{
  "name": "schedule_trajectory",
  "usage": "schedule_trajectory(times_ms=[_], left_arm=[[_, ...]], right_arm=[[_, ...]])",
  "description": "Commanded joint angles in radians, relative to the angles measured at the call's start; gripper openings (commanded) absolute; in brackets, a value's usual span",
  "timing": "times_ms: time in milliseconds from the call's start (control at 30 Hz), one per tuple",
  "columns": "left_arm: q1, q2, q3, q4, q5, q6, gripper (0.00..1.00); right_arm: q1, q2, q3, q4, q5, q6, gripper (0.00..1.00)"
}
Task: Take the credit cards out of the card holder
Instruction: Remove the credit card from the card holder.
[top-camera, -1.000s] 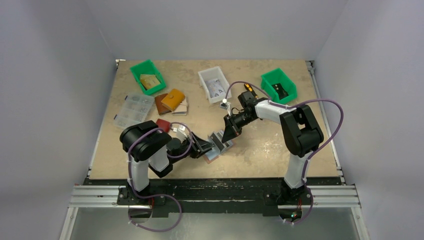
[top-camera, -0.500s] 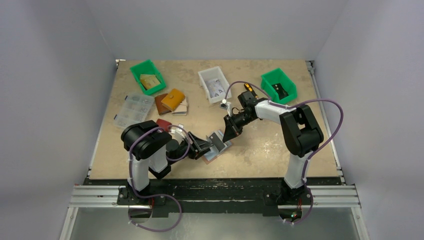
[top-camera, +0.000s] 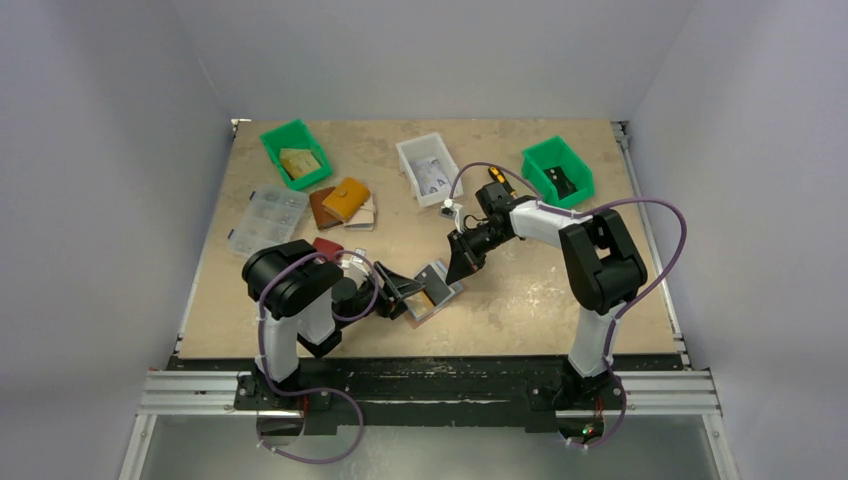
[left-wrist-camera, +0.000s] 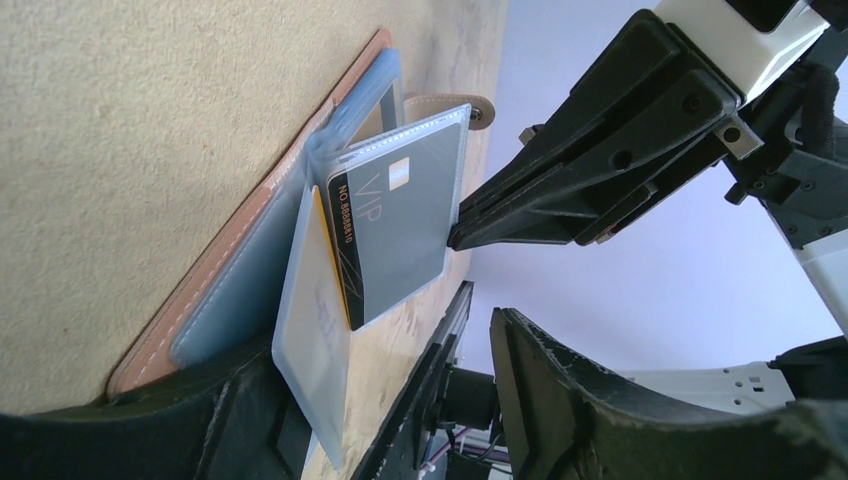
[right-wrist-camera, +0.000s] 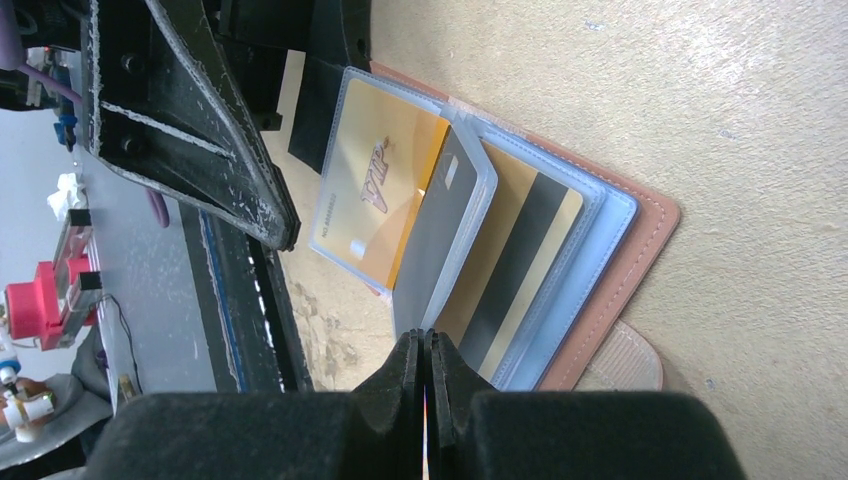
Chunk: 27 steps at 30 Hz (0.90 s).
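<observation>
while the right gripper (right-wrist-camera: 426, 345) pinches shut on a clear sleeve (right-wrist-camera: 412, 300) of the flat brown-pink leather card holder (right-wrist-camera: 650, 215), the left gripper (top-camera: 403, 292) gapes wide, empty.

Card holder (left-wrist-camera: 240, 270) open on the table (left-wrist-camera: 150, 120), pinkish-brown leather cover flat and close along the table's edge, clear sleeves fanned up off it. One raised sleeve carries a grey card (left-wrist-camera: 395, 235) marked VIP with a black-and-orange band along its edge; right gripper (left-wrist-camera: 458, 228) pinched shut on that sleeve's edge. Left gripper (left-wrist-camera: 385, 360) in foreground, jaws well apart, lower corner of a gold VIP card's sleeve hanging between them.
</observation>
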Motion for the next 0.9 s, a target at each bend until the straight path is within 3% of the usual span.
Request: schedule_trajectory(times_ms=[0,200,367,867], left_arm=[[0.005,0.073,-0.054,0.228,-0.065,0.093,0.68],[0.011,0.073,-0.069,0.220,-0.068,0.080,0.66],[0.023,0.053,-0.087,0.177,-0.062,0.078,0.58],[0.032,-0.090,-0.103,0.005,-0.049,0.123,0.45]], right_arm=[[0.007,-0.004,-0.005,0.016,0.001,0.000,0.07],[0.007,-0.004,-0.003,0.015,0.010,-0.002,0.08],[0.006,-0.009,0.005,0.018,0.012,-0.006,0.09],[0.006,-0.023,0.009,0.010,0.042,-0.021,0.16]])
